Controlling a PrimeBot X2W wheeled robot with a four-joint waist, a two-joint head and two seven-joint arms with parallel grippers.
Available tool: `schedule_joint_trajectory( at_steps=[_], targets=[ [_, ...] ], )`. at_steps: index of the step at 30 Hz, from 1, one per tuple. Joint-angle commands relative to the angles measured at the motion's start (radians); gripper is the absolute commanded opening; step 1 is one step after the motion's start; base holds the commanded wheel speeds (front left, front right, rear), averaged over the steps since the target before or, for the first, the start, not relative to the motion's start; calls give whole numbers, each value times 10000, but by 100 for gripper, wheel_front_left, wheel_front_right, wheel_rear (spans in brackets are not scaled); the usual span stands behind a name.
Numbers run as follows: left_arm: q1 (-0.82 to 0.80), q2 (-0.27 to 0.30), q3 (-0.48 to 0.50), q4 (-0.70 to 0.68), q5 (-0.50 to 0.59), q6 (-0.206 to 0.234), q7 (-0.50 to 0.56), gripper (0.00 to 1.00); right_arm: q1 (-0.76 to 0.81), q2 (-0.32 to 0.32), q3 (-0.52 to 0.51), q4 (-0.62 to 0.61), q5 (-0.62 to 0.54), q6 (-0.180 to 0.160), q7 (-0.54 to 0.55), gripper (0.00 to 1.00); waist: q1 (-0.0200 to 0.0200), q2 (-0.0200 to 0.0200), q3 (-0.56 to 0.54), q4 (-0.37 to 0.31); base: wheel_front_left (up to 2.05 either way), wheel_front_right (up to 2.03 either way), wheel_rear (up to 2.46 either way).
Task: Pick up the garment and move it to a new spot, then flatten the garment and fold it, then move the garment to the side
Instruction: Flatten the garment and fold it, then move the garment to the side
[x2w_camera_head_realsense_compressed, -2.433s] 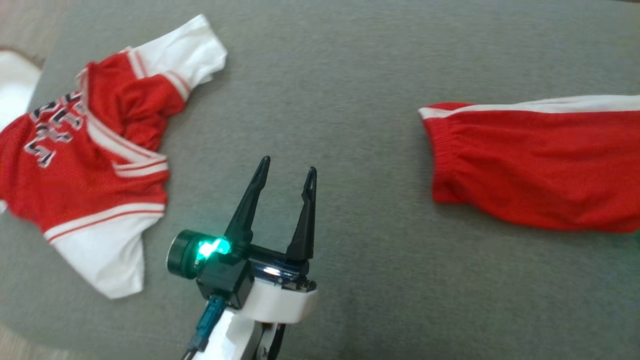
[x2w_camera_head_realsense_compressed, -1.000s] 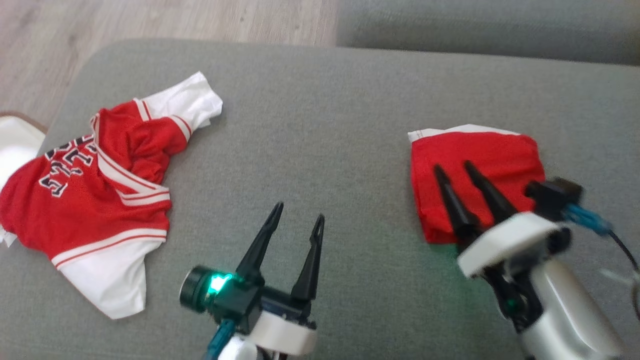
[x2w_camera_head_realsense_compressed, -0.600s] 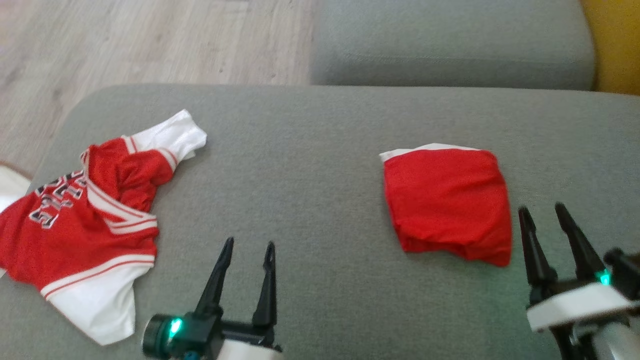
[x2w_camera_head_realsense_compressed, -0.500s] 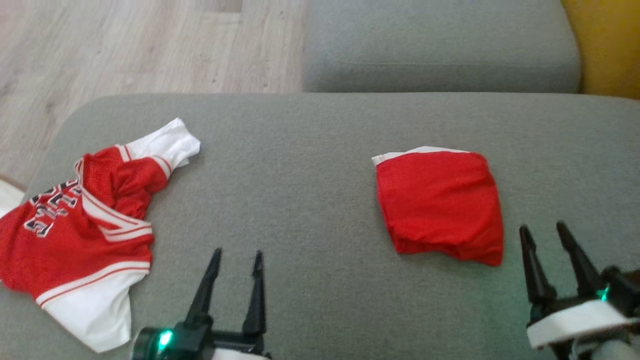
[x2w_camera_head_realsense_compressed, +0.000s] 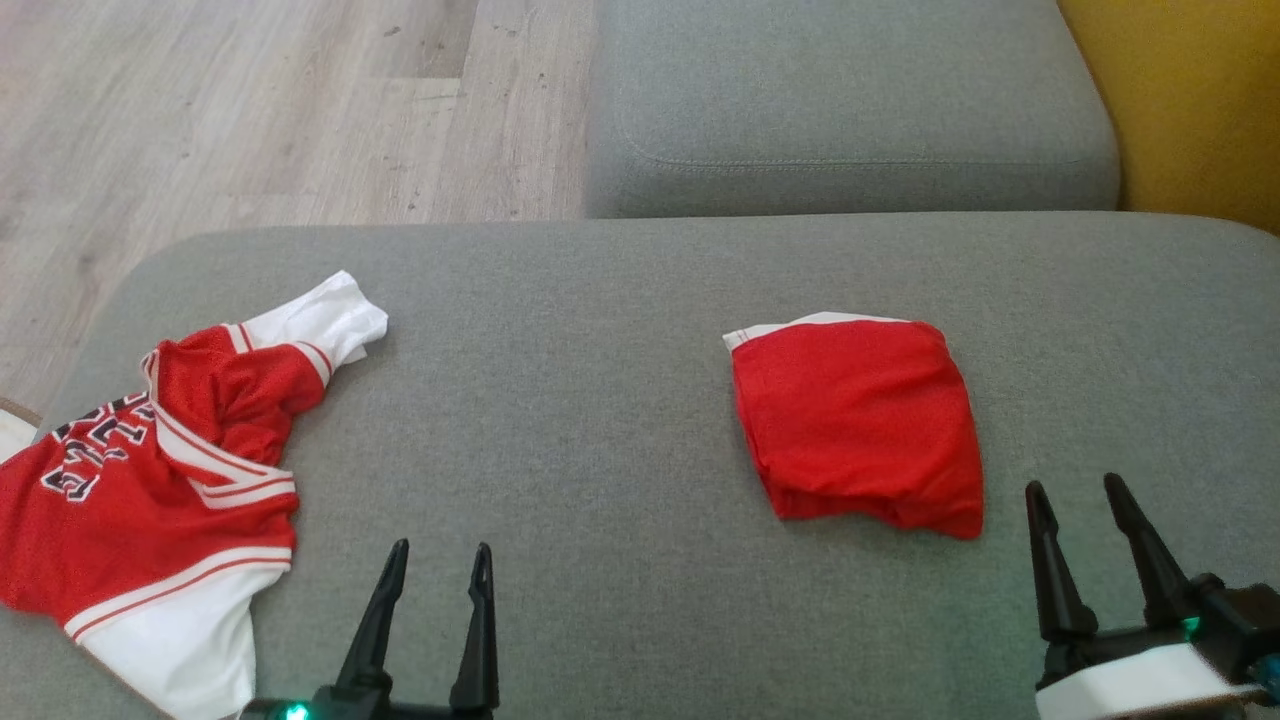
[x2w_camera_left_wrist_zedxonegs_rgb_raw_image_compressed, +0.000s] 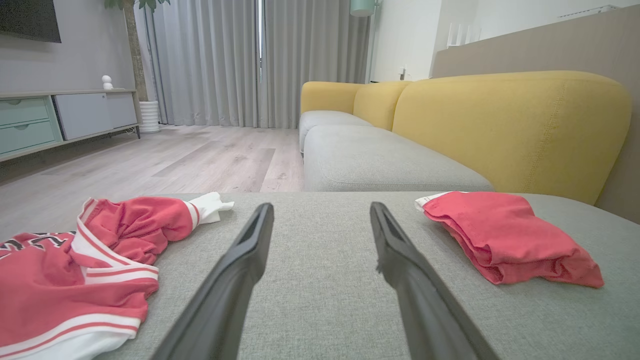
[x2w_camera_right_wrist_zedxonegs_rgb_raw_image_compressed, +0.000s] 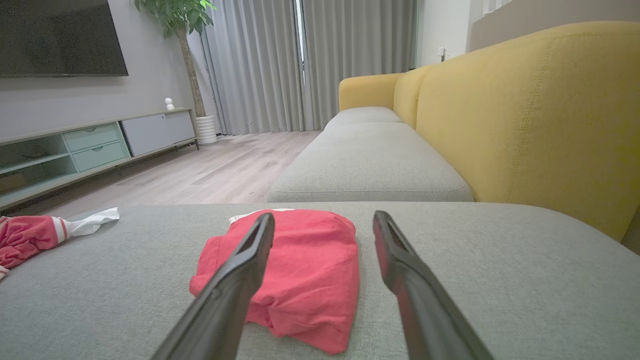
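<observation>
Nearest, the left gripper (x2w_camera_head_realsense_compressed: 441, 550) and right gripper (x2w_camera_head_realsense_compressed: 1072, 484) sit low over the grey fabric sofa cushion (x2w_camera_head_realsense_compressed: 600, 400), fingers spread apart and empty. Just beyond the right one lies the folded red mesh garment (x2w_camera_head_realsense_compressed: 855, 425), a neat bundle touching neither gripper. Folding and setting aside look done. The crumpled red-and-white jersey (x2w_camera_head_realsense_compressed: 150, 480) at far left would likely come next, and that calls for a pinch on a free edge.
</observation>
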Motion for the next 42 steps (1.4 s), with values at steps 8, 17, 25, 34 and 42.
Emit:
schedule_joint_trajectory(
  at_steps=[8,17,25,34,42],
  targets=[
    [-256,-165,614,-435,-34,-73,-51,100,-239,7,-14,-353,-288,-9,-134,100,1,-1,27,-16,0,0,0],
    [-244,-186,772,-345,-113,64,-51,100,-241,38,-27,-269,-301,-9,-135,100,1,-1,44,4,0,0,0],
    [-262,-189,722,-450,-83,209,-51,100,-204,76,-73,-248,-304,-9,-135,100,1,-1,106,64,0,0,0],
    [-430,-190,508,-620,-73,271,-51,100,-496,-181,-137,-27,-331,-9,-135,100,1,-1,554,263,0,0,0],
    [-827,-190,99,-761,-195,254,-51,100,-1435,-504,-148,1039,-47,-9,-135,100,1,-1,1237,373,0,0,0]
  ],
)
